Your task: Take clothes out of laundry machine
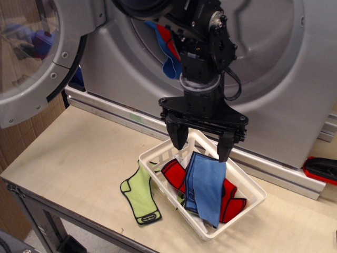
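Note:
The silver-grey laundry machine [274,79] stands at the back with its round glass door [31,58] swung open to the left. A blue cloth [169,60] and a red cloth [164,36] hang over the lower rim of the drum opening. My gripper [200,145] is open, pointing down over the white slatted basket [253,192]. A blue cloth [204,184] lies draped in the basket just under my right finger, on top of red cloths [176,174]. I cannot tell whether the finger touches it.
A light green cloth [139,197] lies on the wooden table [73,158] against the basket's left side. A red and black object [321,169] lies at the far right by the machine's base. The table's front edge is close to the basket.

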`<state>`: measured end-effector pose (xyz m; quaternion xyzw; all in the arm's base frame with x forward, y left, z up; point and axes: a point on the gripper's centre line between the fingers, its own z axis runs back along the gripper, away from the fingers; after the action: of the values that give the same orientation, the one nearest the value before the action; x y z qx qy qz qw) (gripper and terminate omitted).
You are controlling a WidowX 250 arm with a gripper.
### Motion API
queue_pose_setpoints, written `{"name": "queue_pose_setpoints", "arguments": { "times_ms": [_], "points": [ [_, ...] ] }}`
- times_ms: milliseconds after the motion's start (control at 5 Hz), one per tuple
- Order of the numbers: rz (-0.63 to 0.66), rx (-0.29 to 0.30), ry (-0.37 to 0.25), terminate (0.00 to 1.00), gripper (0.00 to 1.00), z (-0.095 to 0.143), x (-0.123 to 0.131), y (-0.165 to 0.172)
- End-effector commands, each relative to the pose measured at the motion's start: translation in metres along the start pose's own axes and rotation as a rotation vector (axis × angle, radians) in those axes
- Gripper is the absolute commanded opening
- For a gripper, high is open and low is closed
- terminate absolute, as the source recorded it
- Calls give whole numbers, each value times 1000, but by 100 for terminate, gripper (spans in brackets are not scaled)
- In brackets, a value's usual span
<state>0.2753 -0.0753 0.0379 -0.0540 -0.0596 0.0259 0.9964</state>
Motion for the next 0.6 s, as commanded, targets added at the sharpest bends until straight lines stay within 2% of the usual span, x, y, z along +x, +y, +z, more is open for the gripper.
{"name": "queue_pose_setpoints", "arguments": {
  "times_ms": [0, 200, 400],
  "points": [
    [0, 0, 0, 0, 100, 0, 0, 0],
    [123, 60, -89, 0, 100, 28, 1, 14],
    [186, 92, -160, 0, 100, 47, 1, 22]
  ]
}}
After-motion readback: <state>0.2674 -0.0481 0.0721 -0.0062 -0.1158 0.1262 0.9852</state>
